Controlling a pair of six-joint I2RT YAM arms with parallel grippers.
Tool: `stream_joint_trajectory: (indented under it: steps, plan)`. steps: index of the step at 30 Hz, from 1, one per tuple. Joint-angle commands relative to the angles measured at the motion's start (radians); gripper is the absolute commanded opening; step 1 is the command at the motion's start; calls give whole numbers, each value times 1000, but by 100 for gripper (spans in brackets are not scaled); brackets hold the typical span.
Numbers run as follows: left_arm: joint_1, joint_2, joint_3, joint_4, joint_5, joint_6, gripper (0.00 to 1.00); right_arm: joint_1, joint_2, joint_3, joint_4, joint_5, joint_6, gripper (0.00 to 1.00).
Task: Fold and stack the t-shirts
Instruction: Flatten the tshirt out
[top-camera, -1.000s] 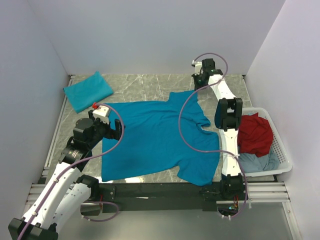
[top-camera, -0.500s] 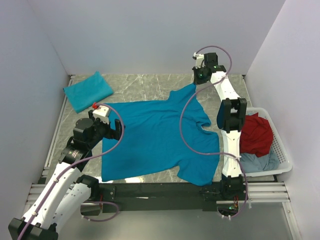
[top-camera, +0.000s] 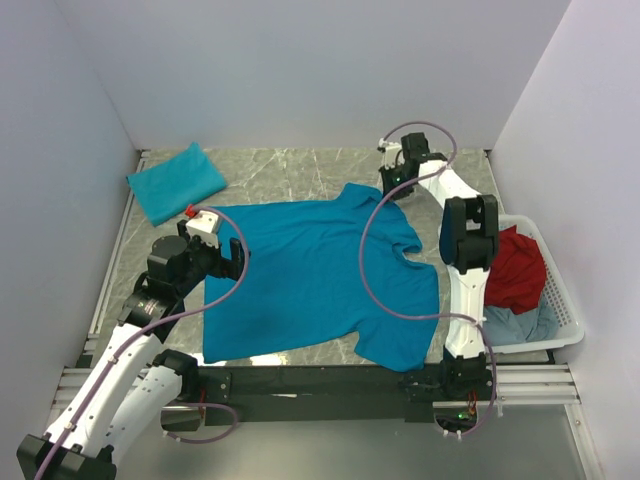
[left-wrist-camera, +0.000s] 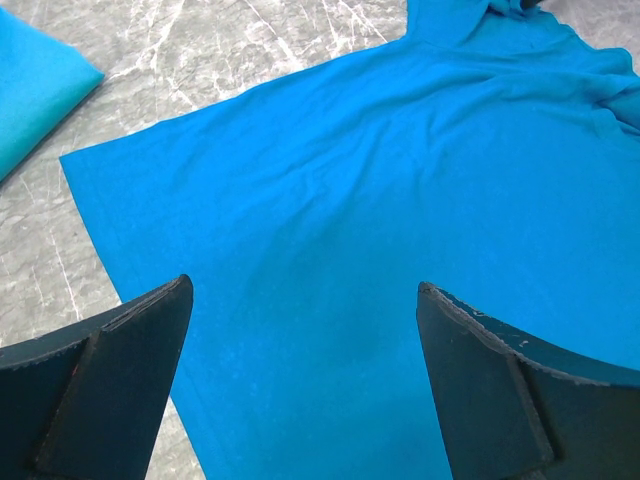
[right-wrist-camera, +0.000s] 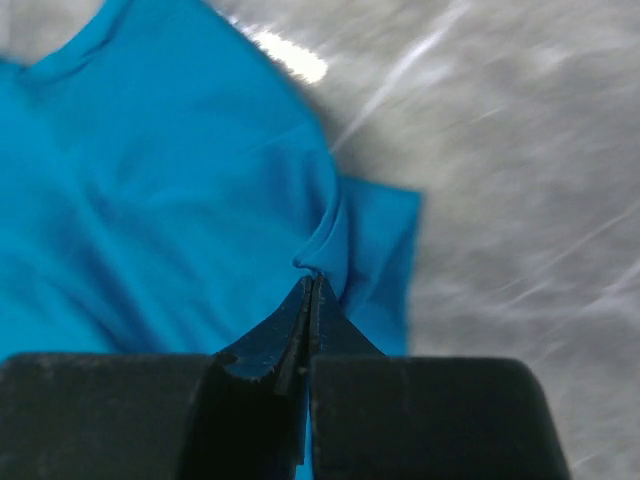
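A bright teal-blue t-shirt (top-camera: 310, 275) lies spread flat on the marble table. A second teal t-shirt (top-camera: 175, 182) lies folded at the back left. My right gripper (top-camera: 393, 186) is at the far sleeve of the spread shirt. In the right wrist view the gripper (right-wrist-camera: 312, 282) is shut, pinching a fold of the sleeve (right-wrist-camera: 350, 240). My left gripper (top-camera: 236, 262) hovers over the shirt's left edge. In the left wrist view it (left-wrist-camera: 300, 290) is open and empty above the cloth (left-wrist-camera: 400, 150), and the folded shirt (left-wrist-camera: 30, 90) shows at the upper left.
A white basket (top-camera: 565, 310) stands at the right table edge and holds a red cloth (top-camera: 510, 268) and a grey-blue cloth (top-camera: 522, 325). White walls enclose the table on three sides. Purple cables loop from both arms.
My right gripper has moved a little toward the near side while holding the sleeve. The left arm has not moved.
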Motion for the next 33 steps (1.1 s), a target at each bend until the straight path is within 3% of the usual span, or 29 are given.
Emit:
stream_joint_trajectory:
  steps: [1,7,18,33]
  plan:
    - [4,-7,4,21,11,3,99,46,-176,-95,63,-51,-41,0]
    - [4,-10,4,23,21,3,99,115,-242,-217,89,-12,-61,0]
    - [4,-9,2,24,28,3,100,130,-150,-146,46,76,-43,1]
    - [4,-3,2,24,31,3,99,126,-149,-143,54,108,-40,31]
